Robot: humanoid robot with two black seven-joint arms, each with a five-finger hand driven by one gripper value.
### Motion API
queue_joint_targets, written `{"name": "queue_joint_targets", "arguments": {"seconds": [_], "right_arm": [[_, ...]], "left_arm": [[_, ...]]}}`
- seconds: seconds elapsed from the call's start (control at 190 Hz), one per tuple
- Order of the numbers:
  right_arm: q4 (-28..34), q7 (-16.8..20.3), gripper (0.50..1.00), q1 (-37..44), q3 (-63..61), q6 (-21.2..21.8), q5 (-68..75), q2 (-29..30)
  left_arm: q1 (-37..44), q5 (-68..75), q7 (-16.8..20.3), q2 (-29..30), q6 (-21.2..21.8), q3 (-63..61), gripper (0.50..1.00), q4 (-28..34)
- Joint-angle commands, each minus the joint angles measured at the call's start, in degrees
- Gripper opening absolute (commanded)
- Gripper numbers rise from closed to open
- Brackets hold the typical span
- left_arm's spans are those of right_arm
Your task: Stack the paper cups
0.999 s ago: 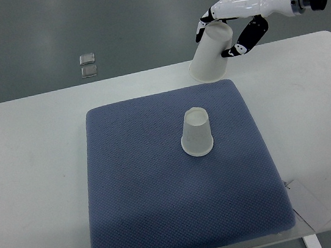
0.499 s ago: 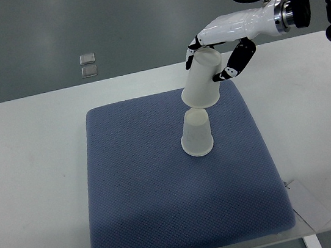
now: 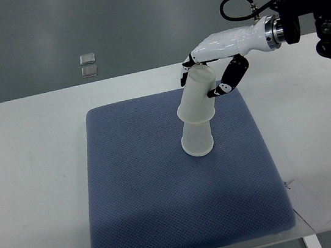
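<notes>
An upside-down white paper cup stands on the blue mat near its middle. A second upside-down white cup is tilted over it, its rim down over the top of the standing cup. My right hand comes in from the right edge and is shut on this upper cup, with its black-tipped fingers wrapped around the upper part. The left arm does not show.
The mat lies on a white table. A white paper slip sticks out by the mat's front right corner. Two small clear squares lie on the grey floor beyond the table's far edge.
My right hand has carried the cup from the table's far edge leftward and down, and its rim now covers the top of the standing cup.
</notes>
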State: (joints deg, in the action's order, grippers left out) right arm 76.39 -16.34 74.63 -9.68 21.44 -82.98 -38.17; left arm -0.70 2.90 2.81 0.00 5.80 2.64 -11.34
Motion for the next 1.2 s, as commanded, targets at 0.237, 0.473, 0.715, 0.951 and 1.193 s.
{"name": "queue_joint_targets", "arguments": {"seconds": [0.237, 0.473, 0.715, 0.951, 1.193], "right_arm": [[0.0, 0.3, 0.592, -1.2, 0.0, -0.2, -0.3, 0.6], [-0.4, 0.5, 0.758, -2.7, 0.1, -0.7, -0.4, 1.5], [-0.9, 0.5, 0.905, -3.6, 0.0, -0.8, -0.3, 1.4], [-3.7, 0.4, 0.913, -3.9, -1.9, -2.3, 0.6, 0.9], [-16.0, 0.7, 0.911, -12.1, -12.4, -3.5, 13.4, 1.1]], "left_arm": [[0.0, 0.0, 0.0, 0.0, 0.0, 0.0, 1.000, 0.0], [0.0, 0.0, 0.0, 0.0, 0.0, 0.0, 1.000, 0.0], [0.0, 0.0, 0.0, 0.0, 0.0, 0.0, 1.000, 0.0], [0.0, 0.0, 0.0, 0.0, 0.0, 0.0, 1.000, 0.0], [0.0, 0.0, 0.0, 0.0, 0.0, 0.0, 1.000, 0.0]]}}
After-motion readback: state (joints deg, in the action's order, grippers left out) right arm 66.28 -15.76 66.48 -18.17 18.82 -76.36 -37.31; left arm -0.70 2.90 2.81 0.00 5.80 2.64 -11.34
